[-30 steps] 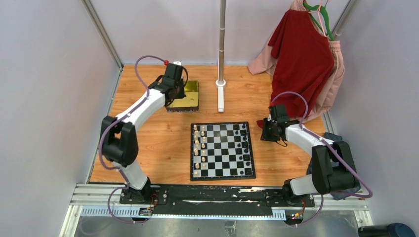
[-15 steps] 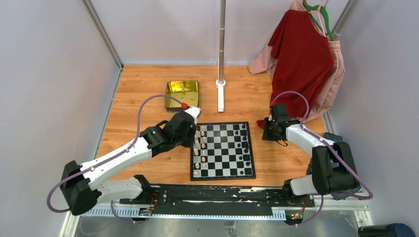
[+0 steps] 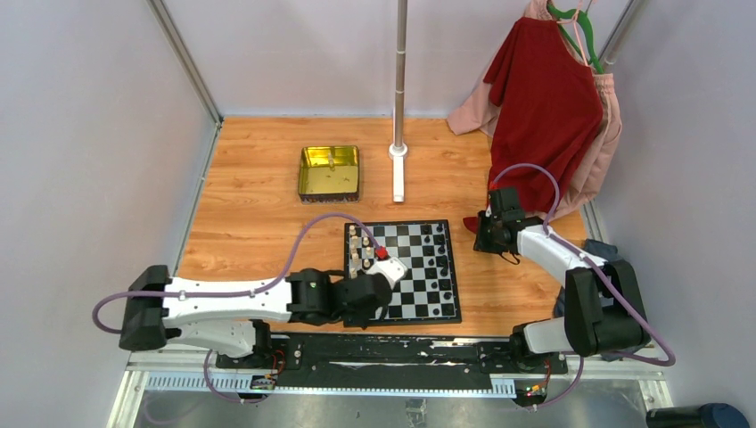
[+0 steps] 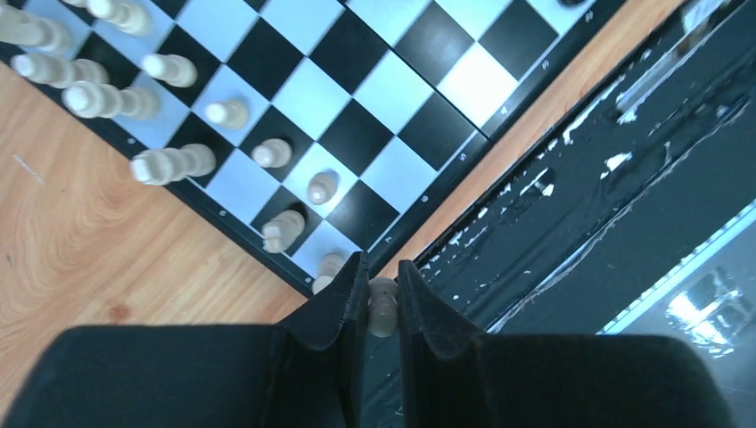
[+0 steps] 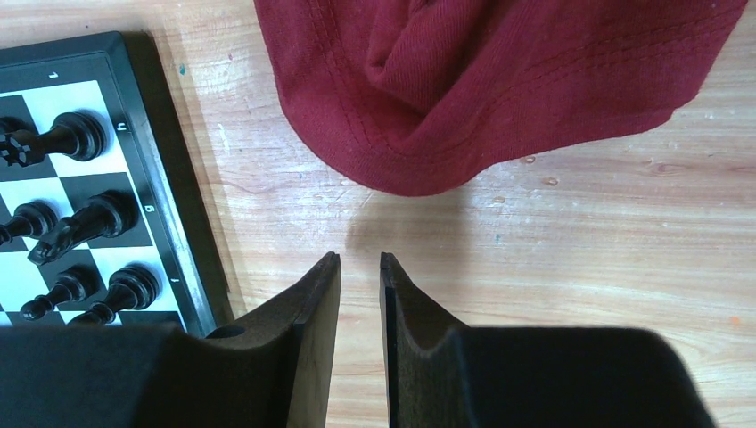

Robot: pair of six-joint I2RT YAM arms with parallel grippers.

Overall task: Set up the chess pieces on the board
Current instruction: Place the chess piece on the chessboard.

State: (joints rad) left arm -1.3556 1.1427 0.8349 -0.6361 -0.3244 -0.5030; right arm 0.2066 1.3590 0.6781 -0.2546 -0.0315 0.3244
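The left gripper (image 4: 382, 267) has its jaws clamped on a pale chess piece (image 4: 382, 308), hanging at the near left corner of the board (image 4: 419, 40); the pale ranks (image 4: 169, 163) lie just ahead; the right gripper (image 5: 359, 260), jaws apart and empty, sits off the far right edge.

A light wooden table (image 3: 258, 223) sits between plain grey walls (image 3: 89, 178). Toward its far left lies an open, shallow gold rectangular tin (image 3: 343, 178). Just to the right of the tin, a silver metal pole (image 3: 400, 80) stands upright on a small white base (image 3: 398, 178). At the far right corner, a dark red shirt (image 3: 546, 98) hangs on a green hanger (image 3: 571, 16) in front of a pale pink garment (image 3: 608, 134). The shirt's hem (image 5: 499, 80) rests on the wood in soft folds. A glossy black plate (image 3: 392, 349) runs along the table's near edge, with a metal rail (image 3: 357, 385) in front of it. A dark blue cylinder (image 3: 700, 415) lies at the bottom right corner.
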